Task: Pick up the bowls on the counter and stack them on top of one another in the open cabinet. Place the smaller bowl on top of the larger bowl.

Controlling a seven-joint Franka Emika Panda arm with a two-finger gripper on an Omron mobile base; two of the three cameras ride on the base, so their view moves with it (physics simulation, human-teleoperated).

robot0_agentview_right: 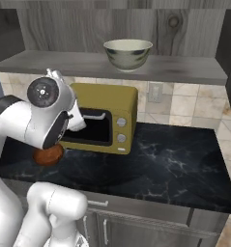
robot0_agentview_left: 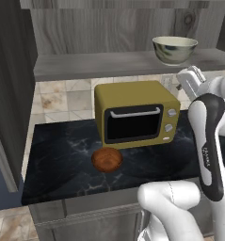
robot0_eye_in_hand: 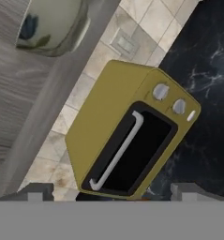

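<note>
Tool point(robot0_eye_in_hand: 111, 192) wide open, holding nothing; two light grey fingertips point(robot0_eye_in_hand: 36, 191) spread far apart at the bottom of the hand view, with the yellow microwave point(robot0_eye_in_hand: 127, 140) straight ahead between them. Tool raised above the worktop point(robot0_agentview_left: 62, 160), at about the height of the microwave's top, hanging near its right end in the left base view, just below the shelf of the open cabinet point(robot0_agentview_left: 109, 63).

Larger bowl point(robot0_agentview_left: 174, 49), cream with grey-green mottling, upright on the cabinet shelf, above the tool and close to it; seen in the hand view in the upper left corner, beyond the shelf edge. Same bowl point(robot0_agentview_right: 128, 54) mid-shelf in the right base view, above the microwave's right end.

Smaller bowl point(robot0_agentview_left: 107, 160), reddish-brown, upright on the black marbled worktop, well below the tool and off to its left, just in front of the microwave's door, near its lower left corner. Whether touching the microwave or just apart, cannot tell. In the right base view, partly hidden behind the white arm, most of it showing.

Bowls well apart: one on the shelf, one on the worktop.
</note>
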